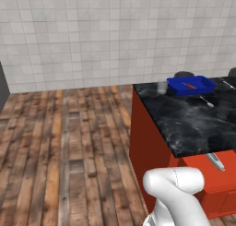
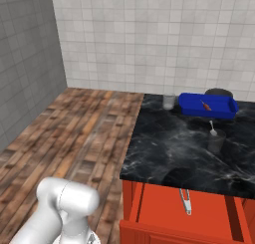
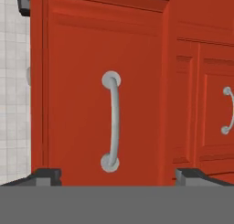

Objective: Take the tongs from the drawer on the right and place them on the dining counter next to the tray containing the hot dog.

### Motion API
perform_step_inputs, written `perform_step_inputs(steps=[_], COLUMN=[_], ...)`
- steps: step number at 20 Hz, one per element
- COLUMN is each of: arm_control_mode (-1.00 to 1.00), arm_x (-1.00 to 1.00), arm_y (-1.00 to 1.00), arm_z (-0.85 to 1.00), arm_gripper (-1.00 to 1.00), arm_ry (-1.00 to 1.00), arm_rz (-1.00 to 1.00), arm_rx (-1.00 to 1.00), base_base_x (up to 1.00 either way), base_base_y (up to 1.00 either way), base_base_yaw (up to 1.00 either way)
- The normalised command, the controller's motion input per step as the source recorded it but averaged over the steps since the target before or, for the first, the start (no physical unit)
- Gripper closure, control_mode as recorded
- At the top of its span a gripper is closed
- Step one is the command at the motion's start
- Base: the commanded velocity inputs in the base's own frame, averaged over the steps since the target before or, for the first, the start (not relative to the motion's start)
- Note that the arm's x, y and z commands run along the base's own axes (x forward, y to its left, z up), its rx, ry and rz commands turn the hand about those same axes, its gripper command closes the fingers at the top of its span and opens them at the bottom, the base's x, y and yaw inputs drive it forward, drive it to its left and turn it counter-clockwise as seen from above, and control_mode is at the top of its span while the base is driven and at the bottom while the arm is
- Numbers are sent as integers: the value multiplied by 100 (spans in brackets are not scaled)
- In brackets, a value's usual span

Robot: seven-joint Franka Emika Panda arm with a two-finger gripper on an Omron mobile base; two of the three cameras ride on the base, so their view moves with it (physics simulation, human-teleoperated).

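The drawer stands pulled out from the red body under the dining counter. The silver tongs lie inside it, also seen lengthwise in the right base view as tongs in the drawer. At the far end of the black marble dining counter sits the blue tray with the thin hot dog in it; tray, hot dog. In the hand view my gripper is open and empty, facing a red cabinet door.
A red cabinet door with a curved silver handle is close ahead, a second handle to its right. A clear glass stands left of the tray, a small cup with a thin utensil nearer. Wooden floor lies left of the island.
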Motion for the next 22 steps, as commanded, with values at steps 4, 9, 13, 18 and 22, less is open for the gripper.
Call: perform_step_inputs(steps=[4, 9, 13, 18, 22], arm_control_mode=[-100, -100, -100, -100, -100], arm_x=[-40, -46, -39, -19, -8], arm_y=[0, 0, 0, 0, 0], arm_z=[29, 27, 30, 32, 35], arm_gripper=[-100, -100, -100, -100, -100], arm_ry=[0, 0, 0, 6, 10], arm_rz=[0, 0, 0, 0, 0], arm_rx=[0, 0, 0, 0, 0], base_base_x=[0, 0, 0, 0, 0], base_base_y=[0, 0, 0, 0, 0], base_base_yaw=[0, 0, 0, 0, 0])
